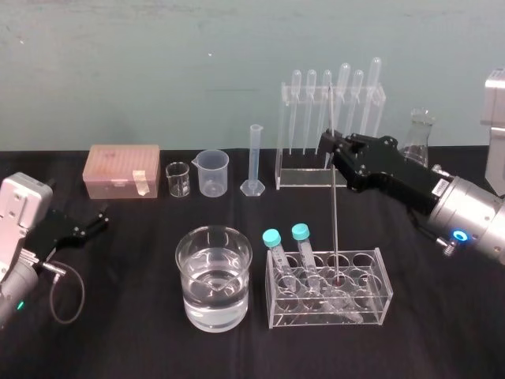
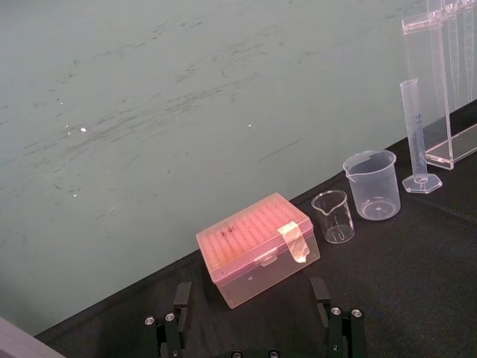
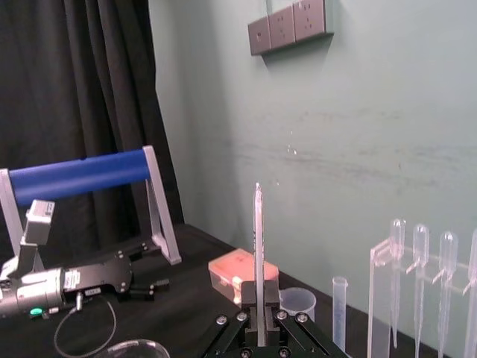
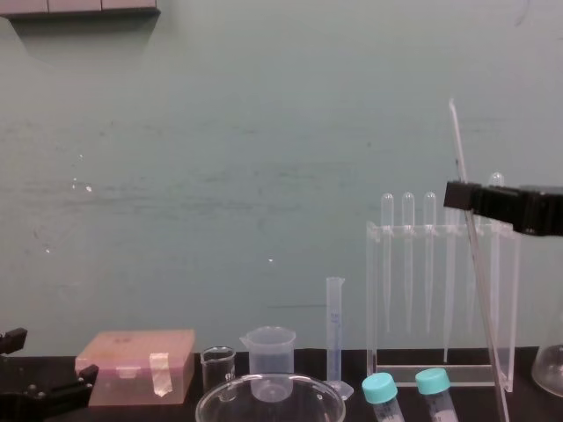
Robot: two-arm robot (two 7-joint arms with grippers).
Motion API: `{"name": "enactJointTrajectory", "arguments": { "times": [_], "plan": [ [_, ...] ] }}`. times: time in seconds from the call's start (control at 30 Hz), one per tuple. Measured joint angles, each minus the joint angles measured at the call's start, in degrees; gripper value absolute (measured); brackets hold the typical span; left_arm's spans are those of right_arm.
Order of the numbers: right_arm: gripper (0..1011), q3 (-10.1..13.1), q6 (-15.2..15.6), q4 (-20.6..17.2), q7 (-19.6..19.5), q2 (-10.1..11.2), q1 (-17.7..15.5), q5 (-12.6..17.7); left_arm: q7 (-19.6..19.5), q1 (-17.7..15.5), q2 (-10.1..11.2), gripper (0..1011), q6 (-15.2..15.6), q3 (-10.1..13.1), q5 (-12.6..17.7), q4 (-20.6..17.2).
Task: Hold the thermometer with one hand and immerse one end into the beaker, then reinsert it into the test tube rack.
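Here the right tool (image 1: 331,148) pinches the thermometer (image 1: 334,213) nearly upright, its red tip down in the low test tube rack (image 1: 380,294) beside the water-filled beaker (image 1: 213,278), while the left tool (image 1: 99,223) sits spread at the bench's (image 1: 126,335) left.

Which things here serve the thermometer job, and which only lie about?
Job: thermometer; right claw gripping it; water beaker; low tube rack holding its tip.
Lying about: pipette stand; measuring cylinder; small glass beaker; plastic beaker; pink box; flask; left claw, parked at left.
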Motion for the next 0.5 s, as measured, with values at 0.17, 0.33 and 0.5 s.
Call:
{"name": "enactJointTrajectory", "arguments": {
  "times": [0.17, 0.33, 0.5],
  "plan": [
    [55, -0.2, 0.5, 0.6, -0.1, -0.3, -0.3, -0.7, 0.0, 0.0, 0.0, 1008, 0.0, 0.0, 0.0, 0.0],
    [56, -0.2, 0.7, 1.0, -0.2, -0.6, -0.4, -1.4, 0.0, 0.0, 0.0, 1008, 0.0, 0.0, 0.0, 0.0],
    [55, -0.2, 0.7, 1.0, -0.3, -0.7, -0.4, -1.6, 0.0, 0.0, 0.0, 1008, 0.0, 0.0, 0.0, 0.0]
  ]
}}
